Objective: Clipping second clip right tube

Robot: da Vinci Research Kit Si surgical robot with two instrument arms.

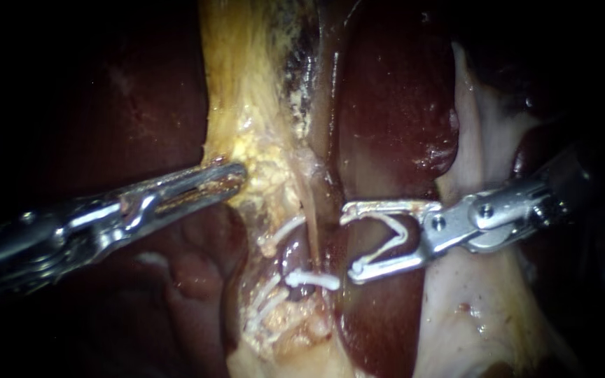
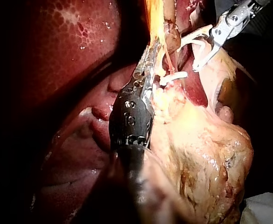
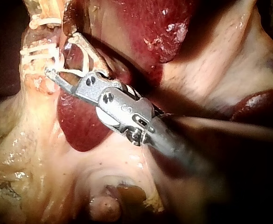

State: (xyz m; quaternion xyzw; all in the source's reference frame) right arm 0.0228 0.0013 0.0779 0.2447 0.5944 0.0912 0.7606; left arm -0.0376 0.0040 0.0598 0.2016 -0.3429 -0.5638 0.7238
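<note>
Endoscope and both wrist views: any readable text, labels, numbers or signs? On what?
No readable text in any view.
Left instrument: bare metal and rivets, nothing legible.
Right instrument, carrying an open clip: nothing legible.
Placed clip and liver: unmarked.

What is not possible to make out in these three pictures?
Endoscope view: the silver left instrument's shaft fades into darkness.
Endoscope view: the lowest small white clips overlap; their number is unclear.
Right wrist view: the silver right instrument's shaft is blurred.
</note>
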